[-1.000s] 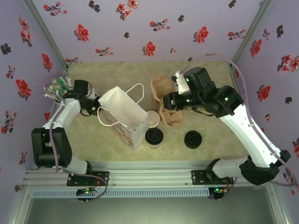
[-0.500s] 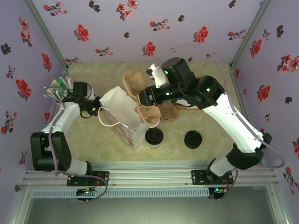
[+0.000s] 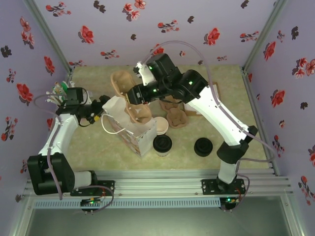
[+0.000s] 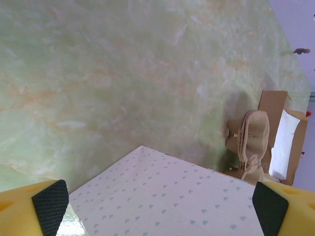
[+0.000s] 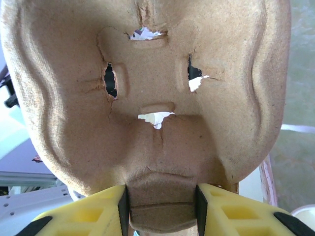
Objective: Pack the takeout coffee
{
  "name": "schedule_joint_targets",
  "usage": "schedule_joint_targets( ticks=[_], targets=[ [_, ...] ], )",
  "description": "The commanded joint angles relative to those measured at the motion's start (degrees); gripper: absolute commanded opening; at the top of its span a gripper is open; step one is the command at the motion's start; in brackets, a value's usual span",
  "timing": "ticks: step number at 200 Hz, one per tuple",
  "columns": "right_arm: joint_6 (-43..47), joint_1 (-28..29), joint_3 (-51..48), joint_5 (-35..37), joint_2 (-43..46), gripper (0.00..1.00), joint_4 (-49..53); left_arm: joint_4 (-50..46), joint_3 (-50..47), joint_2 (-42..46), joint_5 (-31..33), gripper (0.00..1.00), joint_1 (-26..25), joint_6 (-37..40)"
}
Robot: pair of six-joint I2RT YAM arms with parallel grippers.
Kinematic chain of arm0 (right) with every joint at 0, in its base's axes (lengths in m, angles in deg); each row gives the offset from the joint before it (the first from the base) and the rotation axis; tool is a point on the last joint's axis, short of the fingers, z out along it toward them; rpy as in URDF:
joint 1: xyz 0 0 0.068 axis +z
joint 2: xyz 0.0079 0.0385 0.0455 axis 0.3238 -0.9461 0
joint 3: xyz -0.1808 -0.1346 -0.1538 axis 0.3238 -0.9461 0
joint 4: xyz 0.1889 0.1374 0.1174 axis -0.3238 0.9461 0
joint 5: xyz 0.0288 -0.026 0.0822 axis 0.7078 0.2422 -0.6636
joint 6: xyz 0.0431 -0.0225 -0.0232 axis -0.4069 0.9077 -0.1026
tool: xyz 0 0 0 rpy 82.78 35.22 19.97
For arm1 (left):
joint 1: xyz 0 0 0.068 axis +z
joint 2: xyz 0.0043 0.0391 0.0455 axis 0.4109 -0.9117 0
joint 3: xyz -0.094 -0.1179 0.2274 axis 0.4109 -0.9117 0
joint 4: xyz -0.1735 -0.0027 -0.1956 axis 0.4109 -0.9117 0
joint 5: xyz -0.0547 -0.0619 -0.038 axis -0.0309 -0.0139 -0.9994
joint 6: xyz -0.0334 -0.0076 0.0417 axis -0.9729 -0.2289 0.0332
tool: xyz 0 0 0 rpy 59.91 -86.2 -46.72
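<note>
The takeout coffee (image 3: 162, 144), a white cup with a black lid, stands on the table just right of the white paper bag (image 3: 133, 132). My right gripper (image 3: 134, 94) is shut on a brown pulp cup carrier (image 3: 120, 82), holding it over the bag's open mouth. In the right wrist view the carrier (image 5: 147, 83) hangs in front of the camera, and my right gripper (image 5: 160, 206) pinches its middle tab. My left gripper (image 3: 102, 104) stands open at the bag's left side. In the left wrist view the bag's heart-printed wall (image 4: 172, 196) lies between the wide-apart pads (image 4: 49, 206).
An open cup without a lid (image 3: 161, 125) stands behind the coffee. A stack of black lids (image 3: 203, 146) sits to the right. More pulp carriers (image 3: 176, 117) lie behind, and a cardboard box (image 4: 278, 132) stands at the far edge.
My right arm has swung left, carrying the carrier from beside the cups to above the bag. My left gripper has opened wide at the bag's left side.
</note>
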Motion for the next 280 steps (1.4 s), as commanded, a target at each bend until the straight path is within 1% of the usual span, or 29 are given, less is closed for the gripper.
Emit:
schedule_joint_targets(
  ticks=[1, 76, 161, 217, 265, 280],
  targets=[
    [0.1, 0.5, 3.3, -1.5, -2.8, 0.39, 1.6, -0.3, 1.0, 2.4, -0.6, 0.99, 0.6, -0.8],
    [1.7, 0.6, 4.6, -3.1, -7.2, 0.39, 3.7, -1.8, 0.7, 8.2, -0.6, 0.99, 2.5, -2.1],
    [3.3, 0.9, 4.8, -3.7, -9.8, 0.39, 5.6, -3.9, -0.1, 12.8, -0.6, 1.00, 3.8, -2.0],
    [4.5, 1.0, 6.9, 0.5, -11.8, 0.39, 9.9, -6.8, 0.3, 16.3, -0.6, 1.00, 4.7, -1.3],
    [5.9, 1.9, 8.8, 3.0, -12.3, 0.39, 12.6, -7.3, 0.5, 16.7, -0.6, 0.99, 4.9, -1.1],
    [6.2, 2.4, 9.9, 4.9, -13.0, 0.39, 14.4, -7.2, 0.5, 16.7, -0.6, 1.00, 4.9, -1.2]
  ],
)
